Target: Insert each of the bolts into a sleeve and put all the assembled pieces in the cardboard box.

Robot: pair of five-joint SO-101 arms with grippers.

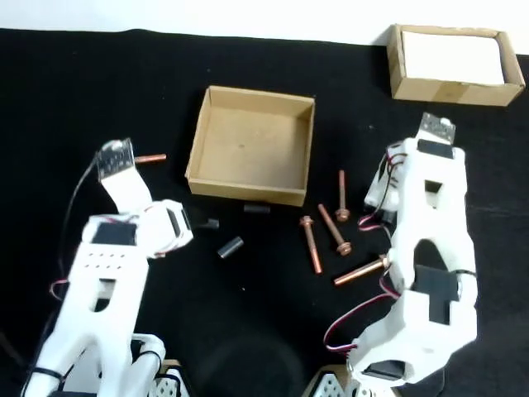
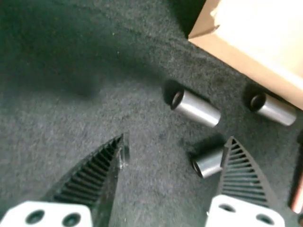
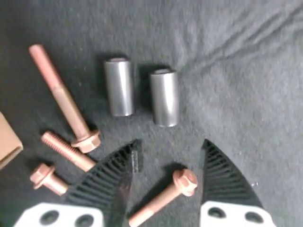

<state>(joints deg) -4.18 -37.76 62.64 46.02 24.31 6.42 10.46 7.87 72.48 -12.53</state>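
Note:
The open cardboard box (image 1: 197, 169) sits mid-table with nothing in it; its corner (image 2: 246, 52) shows in the left wrist view. Three dark sleeves (image 1: 231, 246) lie in front of it. My left gripper (image 2: 177, 139) is open just above the mat, and one short sleeve (image 2: 207, 163) lies against the inner side of one finger. Two more sleeves (image 2: 195, 108) lie nearer the box. My right gripper (image 3: 171, 146) is open and low, with a copper bolt (image 3: 163, 196) lying between its fingers. Two upright-looking sleeves (image 3: 164, 97) and three other bolts (image 3: 64, 101) lie beyond.
Several copper bolts (image 1: 335, 230) lie right of the box, beside the right arm (image 1: 426, 240). One bolt (image 1: 150, 158) lies apart at the left, by the left arm (image 1: 124, 240). A second cardboard box (image 1: 450, 91) with white contents stands at the back right.

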